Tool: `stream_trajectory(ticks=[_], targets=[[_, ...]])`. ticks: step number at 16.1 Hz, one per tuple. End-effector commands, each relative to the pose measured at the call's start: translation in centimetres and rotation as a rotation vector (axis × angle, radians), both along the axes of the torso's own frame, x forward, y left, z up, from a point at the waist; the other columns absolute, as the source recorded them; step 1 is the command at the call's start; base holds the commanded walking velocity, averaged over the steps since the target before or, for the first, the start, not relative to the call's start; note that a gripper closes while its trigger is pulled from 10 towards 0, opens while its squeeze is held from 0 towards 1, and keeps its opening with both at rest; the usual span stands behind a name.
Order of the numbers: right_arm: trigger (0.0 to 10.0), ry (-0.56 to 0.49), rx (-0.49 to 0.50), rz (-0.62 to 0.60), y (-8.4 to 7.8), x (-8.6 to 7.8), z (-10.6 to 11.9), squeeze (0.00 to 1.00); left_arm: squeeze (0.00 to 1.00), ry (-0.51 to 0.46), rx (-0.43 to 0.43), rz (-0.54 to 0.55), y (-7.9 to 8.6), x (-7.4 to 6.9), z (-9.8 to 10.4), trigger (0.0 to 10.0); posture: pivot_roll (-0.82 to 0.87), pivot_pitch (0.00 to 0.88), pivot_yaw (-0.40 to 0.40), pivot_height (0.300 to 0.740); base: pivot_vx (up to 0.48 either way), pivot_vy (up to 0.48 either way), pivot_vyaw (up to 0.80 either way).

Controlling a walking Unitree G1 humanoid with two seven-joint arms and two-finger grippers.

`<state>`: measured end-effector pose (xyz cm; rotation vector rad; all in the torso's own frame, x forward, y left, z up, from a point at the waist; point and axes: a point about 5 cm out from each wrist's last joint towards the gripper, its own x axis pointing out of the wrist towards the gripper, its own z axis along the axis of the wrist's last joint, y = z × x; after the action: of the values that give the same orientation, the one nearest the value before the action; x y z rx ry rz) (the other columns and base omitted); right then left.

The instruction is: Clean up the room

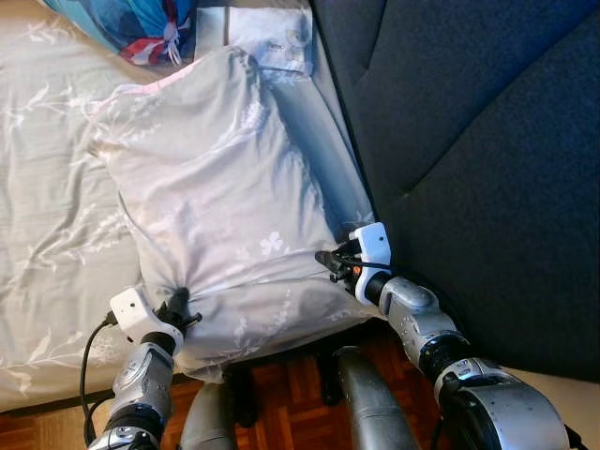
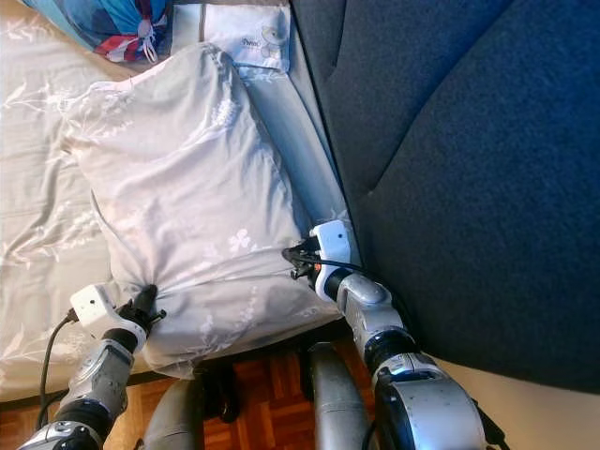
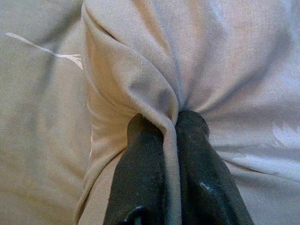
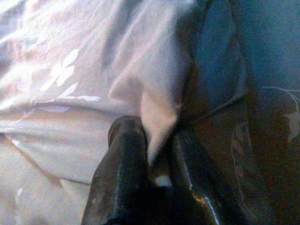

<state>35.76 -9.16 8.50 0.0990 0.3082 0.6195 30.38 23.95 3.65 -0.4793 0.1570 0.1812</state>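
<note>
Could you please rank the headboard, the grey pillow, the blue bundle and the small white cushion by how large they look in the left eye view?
1. Headboard
2. Grey pillow, pinched by the left gripper and the right gripper
3-4. Blue bundle and small white cushion: the bundle cut off by the frame edge and both farther away, so unranked.

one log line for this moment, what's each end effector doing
left end effector: shut on pillow corner | right end effector: shut on pillow edge | pillow: on bed, beside headboard
</note>
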Motion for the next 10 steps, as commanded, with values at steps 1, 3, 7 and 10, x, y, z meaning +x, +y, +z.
stream_trajectory(ticks=[1, 3, 7, 10], targets=[[0.0, 0.078, -0.017, 0.035, 0.2, -1.4, -2.1, 0.0, 0.0, -0.012, 0.022, 0.029, 0.8, -0.2, 0.3, 0.0, 0.05, 0.551, -0.145, 0.665, 0.0, 0.0, 0.0], [0.0, 0.029, -0.018, -0.002, -0.1, -0.8, -1.3, 0.0, 0.0, -0.065, 0.052, 0.089, 1.7, 0.5, 1.8, 0.0, 0.06, 0.545, -0.139, 0.665, 0.0, 0.0, 0.0], [0.0, -0.227, 0.064, -0.213, -2.2, 2.2, 4.2, 0.0, 0.0, -0.319, 0.315, 0.08, 0.4, 4.0, 9.4, 0.0, 0.07, 0.444, -0.11, 0.665, 0.0, 0.0, 0.0], [0.0, -0.505, 0.12, -0.374, -4.1, 2.6, 8.1, 0.0, 0.0, -0.533, 0.435, 0.062, -1.5, 5.3, 14.5, 0.0, 0.07, 0.39, -0.08, 0.665, 0.0, 0.0, 0.0]])
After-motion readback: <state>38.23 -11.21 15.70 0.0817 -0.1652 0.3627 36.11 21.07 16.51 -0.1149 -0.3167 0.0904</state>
